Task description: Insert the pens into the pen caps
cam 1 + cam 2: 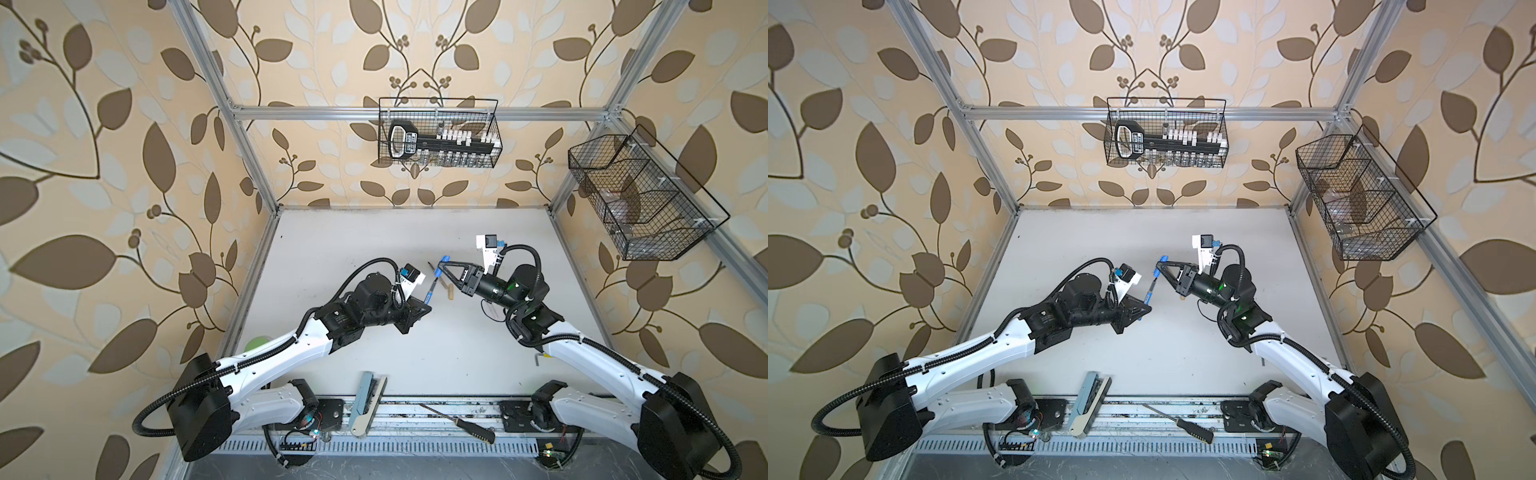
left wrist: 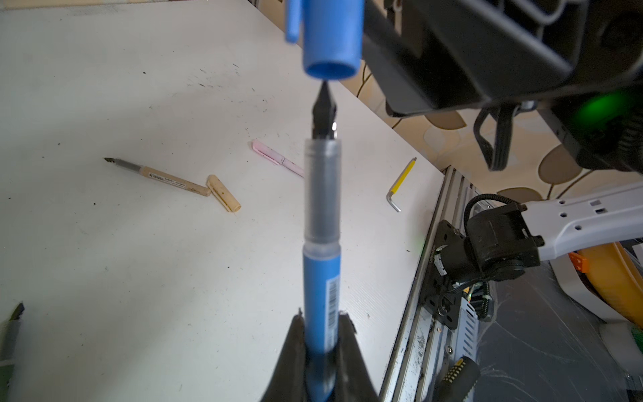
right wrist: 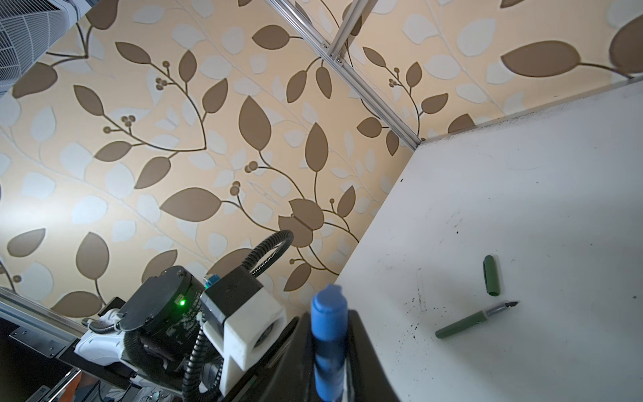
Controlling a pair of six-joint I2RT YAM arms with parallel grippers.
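The blue pen [image 2: 322,278] is held off the table, its rear barrel clamped between the closed jaws of the left gripper [image 2: 322,334]. Its dark tip stands right at the open mouth of the blue cap [image 2: 330,38]. The cap is pinched across its body by the right gripper [image 3: 330,323] and is held just beyond the blue pen's tip, roughly in line with it.

Whether the tip has crossed the rim cannot be told. The clear grip section is wholly outside, so the two are judged no longer joined. The step in hand is taken to be the pulling of the blue cap off the blue pen.

What is called for next is a straight pull of the cap away along the blue pen's axis, with both parts kept coaxial — a slight tilt would likely catch the tip on the rim.

On the white table [image 2: 139,278] below the blue pen, a tan pen [image 2: 163,177] and tan cap [image 2: 224,193] lie separate, just beside each other. A pink pen [image 2: 278,160] is partly hidden behind the blue pen and seems capped. A green pen [image 3: 476,318] and green cap [image 3: 491,275] lie unjoined — well apart from the blue pen.
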